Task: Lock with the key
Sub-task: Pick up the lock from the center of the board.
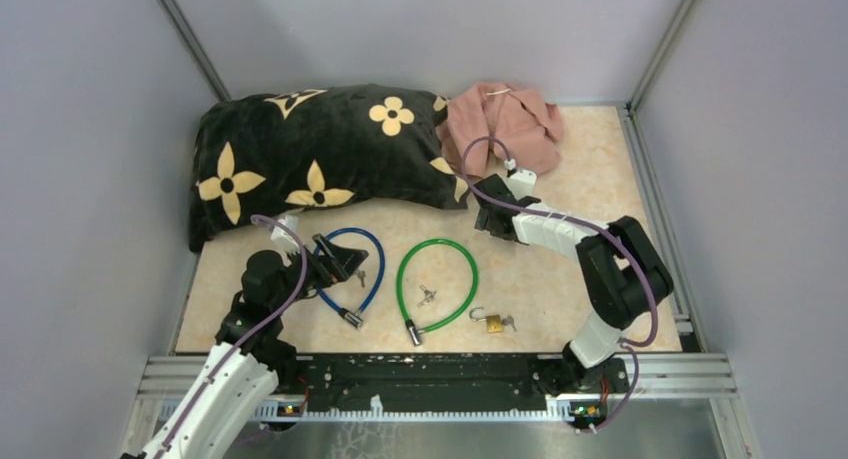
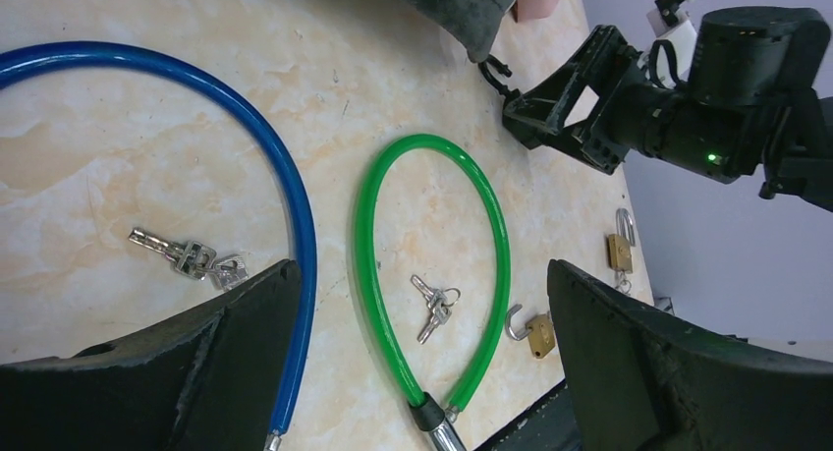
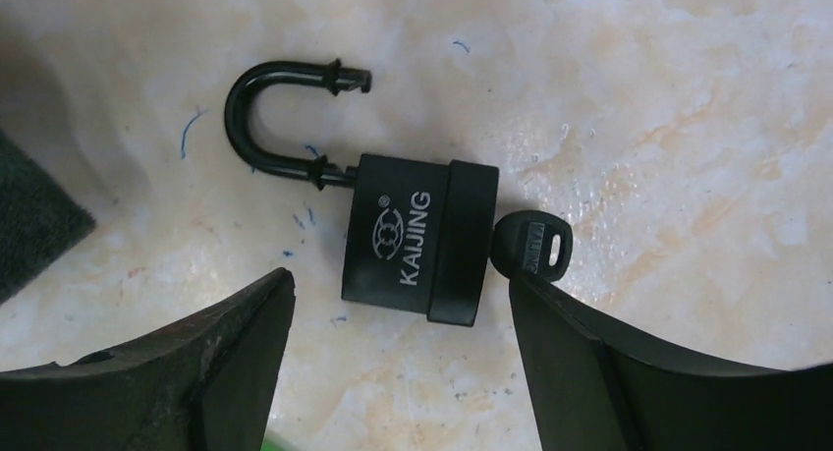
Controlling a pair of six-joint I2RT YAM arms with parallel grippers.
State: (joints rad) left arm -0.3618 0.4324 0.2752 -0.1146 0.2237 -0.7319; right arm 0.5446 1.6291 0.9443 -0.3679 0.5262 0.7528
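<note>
Black padlock [image 3: 417, 240], key [image 3: 530, 247] inserted, shackle [image 3: 257, 95] open; hidden from top.

From where I stand, the only writing I can make out is on the black padlock [image 3: 417, 240] lying in the middle of the right wrist view: the brand name KAIJING, in pale capitals, runs sideways up its body, reading from bottom to top. Just left of the word sits a small round emblem with a tiny registered-mark sign beside it. The key [image 3: 531, 245] stuck in the lock's right end has raised lettering on its head, too small to read. Nothing else in sight carries legible text.
</note>
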